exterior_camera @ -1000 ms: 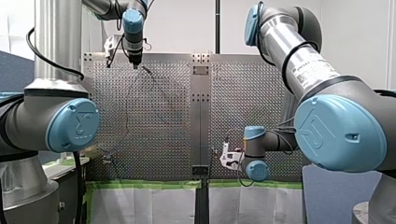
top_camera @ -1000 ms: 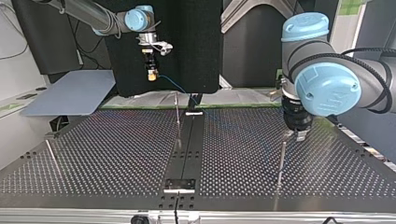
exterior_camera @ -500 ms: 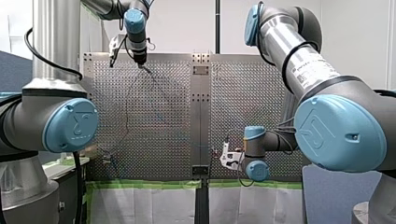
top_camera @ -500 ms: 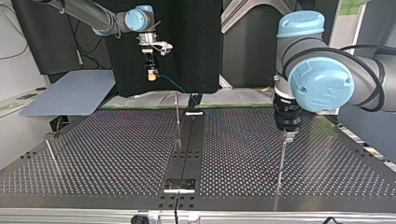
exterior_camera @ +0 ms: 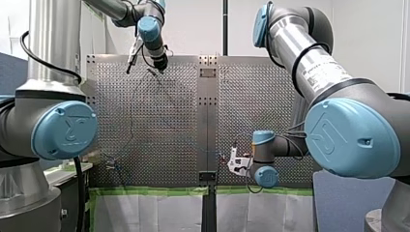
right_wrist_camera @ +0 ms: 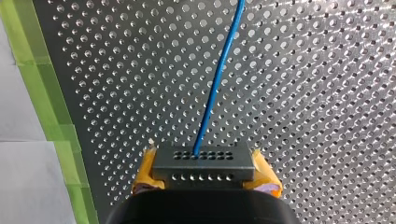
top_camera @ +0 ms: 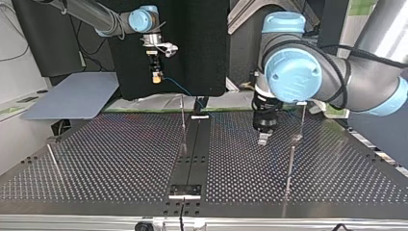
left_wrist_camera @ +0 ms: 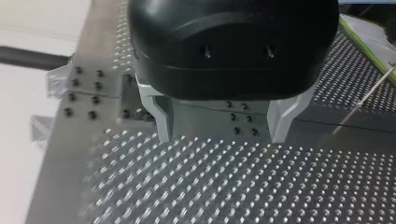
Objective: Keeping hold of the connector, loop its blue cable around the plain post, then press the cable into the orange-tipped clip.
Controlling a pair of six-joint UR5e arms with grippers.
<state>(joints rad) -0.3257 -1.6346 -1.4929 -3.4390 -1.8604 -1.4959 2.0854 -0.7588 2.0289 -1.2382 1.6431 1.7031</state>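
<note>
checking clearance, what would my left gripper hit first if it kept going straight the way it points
Most likely the perforated table: my left gripper points down at its bare holes, jaws open, nothing between them.

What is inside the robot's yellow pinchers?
My right gripper clamps a dark rectangular connector with rows of small holes between its yellow pads. A thin blue cable leaves one hole. The gripper's black body covers the connector's back end.

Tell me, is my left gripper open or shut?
Open. In the left wrist view, my left gripper has its two fingers spread wide apart, with only the perforated table between them.
</note>
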